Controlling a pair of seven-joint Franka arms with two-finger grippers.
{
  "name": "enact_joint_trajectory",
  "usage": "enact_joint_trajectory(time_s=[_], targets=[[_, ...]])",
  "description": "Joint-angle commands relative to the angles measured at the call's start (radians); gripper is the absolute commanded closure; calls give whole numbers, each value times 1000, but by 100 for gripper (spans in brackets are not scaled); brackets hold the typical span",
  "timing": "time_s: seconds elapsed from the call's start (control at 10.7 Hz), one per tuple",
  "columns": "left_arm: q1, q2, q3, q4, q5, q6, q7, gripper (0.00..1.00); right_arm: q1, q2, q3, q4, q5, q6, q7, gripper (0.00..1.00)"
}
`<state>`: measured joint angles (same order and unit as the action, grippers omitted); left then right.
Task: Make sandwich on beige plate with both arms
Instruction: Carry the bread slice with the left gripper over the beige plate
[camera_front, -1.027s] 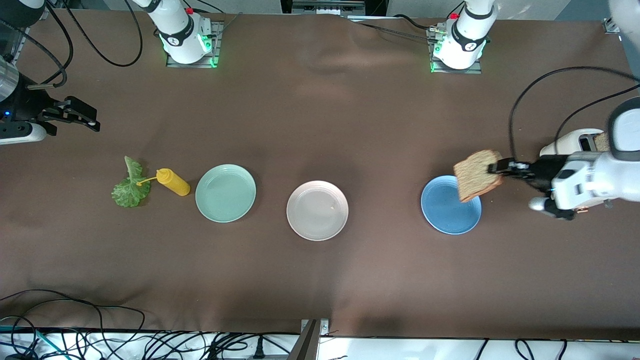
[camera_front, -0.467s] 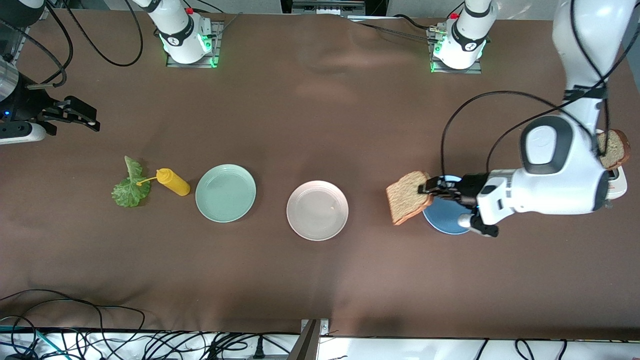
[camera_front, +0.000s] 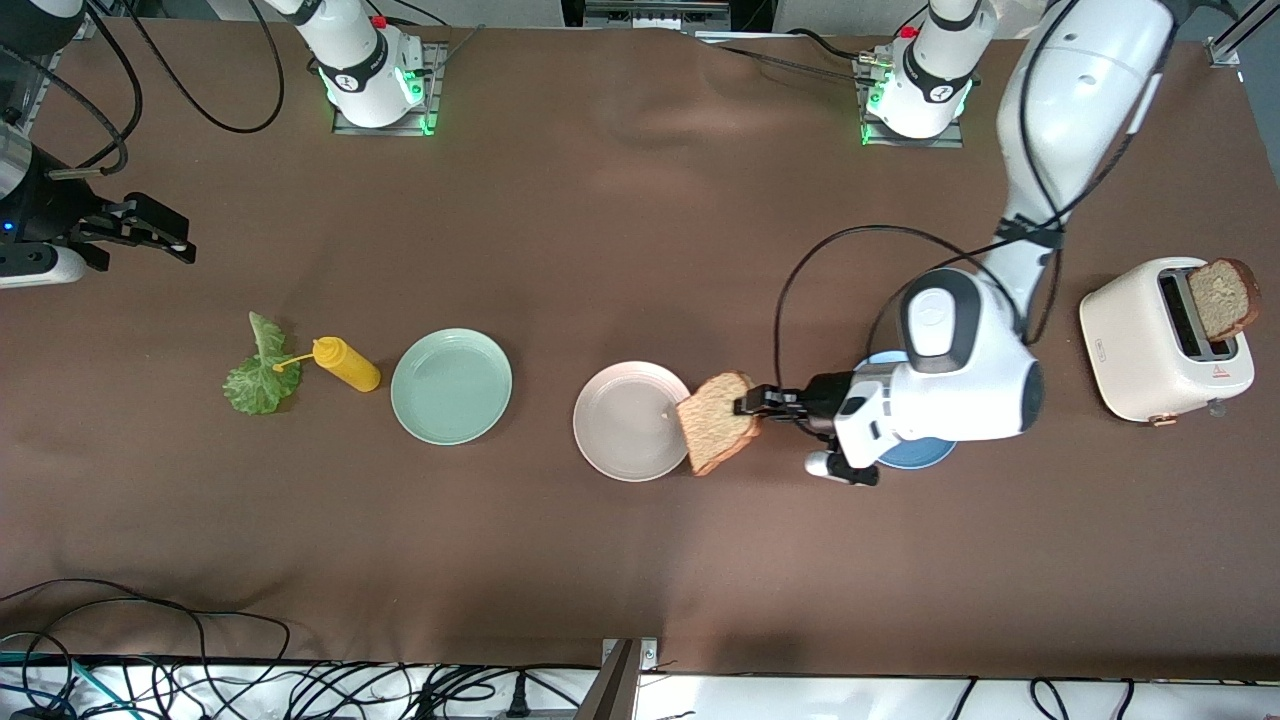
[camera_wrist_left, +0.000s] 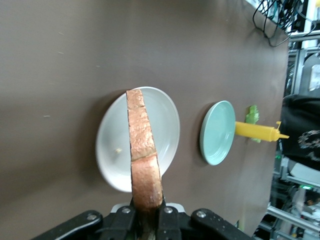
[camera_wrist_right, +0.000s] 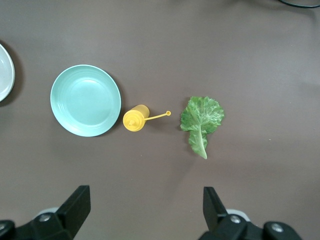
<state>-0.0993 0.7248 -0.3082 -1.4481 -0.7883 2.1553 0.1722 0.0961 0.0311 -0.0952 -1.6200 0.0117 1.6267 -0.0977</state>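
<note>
Bread slice (camera_front: 717, 421) on edge (over beige plate (camera_front: 620, 425) rim) | left jaws clenched on it | right jaws spread

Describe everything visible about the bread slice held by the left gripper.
The bread slice is a roughly square piece of brown wholegrain bread with a speckled crumb and a darker, orange-brown crust. It looks whole, though the wrist view shows a faint crack across the crust edge. The left gripper, shut, pinches it by one edge. It hangs tilted in the air over the rim of the beige plate at the left arm's end, touching nothing but the fingers.
</note>
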Motion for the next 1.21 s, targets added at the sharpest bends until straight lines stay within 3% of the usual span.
enact_joint_trajectory(time_s=[0.0,0.47,0.93,1.03,1.12], targets=[[-88,44,9,31,-60,107,0,100,-4,3,-3,9,1,1,-14,0],[-175,123,11,80,-218,187,10,100,-35,32,-15,9,1,54,-14,0],[-204,197,11,126,-224,277,9,100,-49,62,-17,8,-10,104,-14,0],[-203,197,11,124,-224,278,-2,88,-45,62,-17,8,-12,104,-14,0],[-204,194,11,120,-224,284,-5,49,-45,62,-17,8,-10,104,-14,0]])
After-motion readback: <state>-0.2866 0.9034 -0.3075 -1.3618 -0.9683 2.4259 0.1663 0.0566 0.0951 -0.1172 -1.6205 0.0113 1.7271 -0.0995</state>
